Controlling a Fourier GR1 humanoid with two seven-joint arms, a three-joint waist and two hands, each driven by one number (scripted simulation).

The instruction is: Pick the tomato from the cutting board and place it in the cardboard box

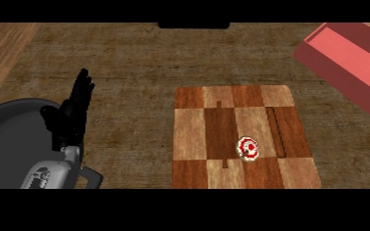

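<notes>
**Wood, matt black, and a glossy grey shell**

The counter [145, 58] looks like rough, weathered wood, brown-grey with a coarse streaked grain and no shine. The board [217, 127] is wood too, smoother, laid in a checker of pale and dark reddish blocks with a soft sheen. The tomato [248, 148] looks like a cut face, red and white, slightly glossy. The box [339, 58] is a flat, matt pinkish-red, smooth like painted card. The left hand [72, 112] is matt black, plastic-looking; the forearm [47, 173] below it is smooth grey with a light gloss.
</notes>
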